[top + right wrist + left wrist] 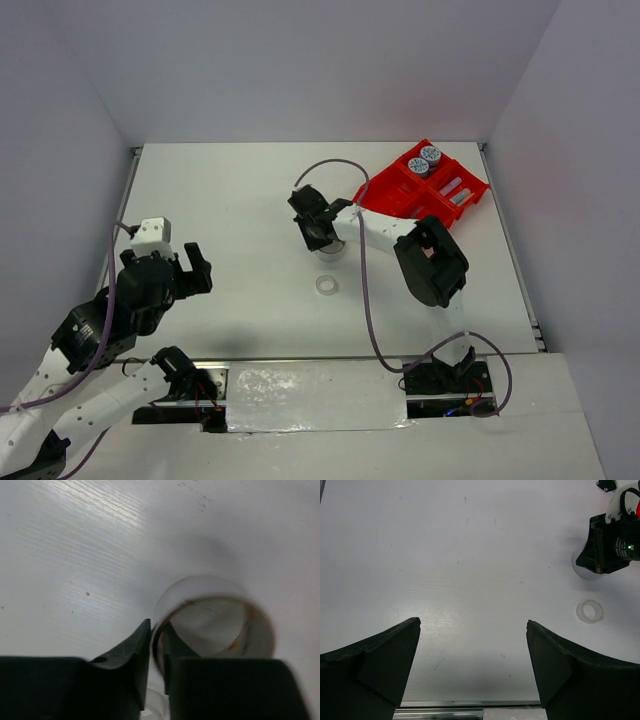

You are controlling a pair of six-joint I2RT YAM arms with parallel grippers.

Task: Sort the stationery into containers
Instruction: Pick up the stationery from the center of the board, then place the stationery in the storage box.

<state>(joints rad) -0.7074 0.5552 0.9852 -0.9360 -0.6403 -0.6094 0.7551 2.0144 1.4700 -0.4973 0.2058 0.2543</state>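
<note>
Resting in red tray (pixel 388 194): two tubs (pixel 419 167).

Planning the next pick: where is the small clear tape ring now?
In the top view the small clear tape ring lies flat on the table near its middle, just nearer the bases than the right gripper.

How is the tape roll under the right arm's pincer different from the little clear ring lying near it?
The tape roll is bigger and taller-walled; the small clear ring is low and flat. The tape roll's wall is pinched by the right pincer, one finger inside and one outside; the small clear ring lies free, untouched. Both are pale hoops sitting hole-up on the white table.
</note>
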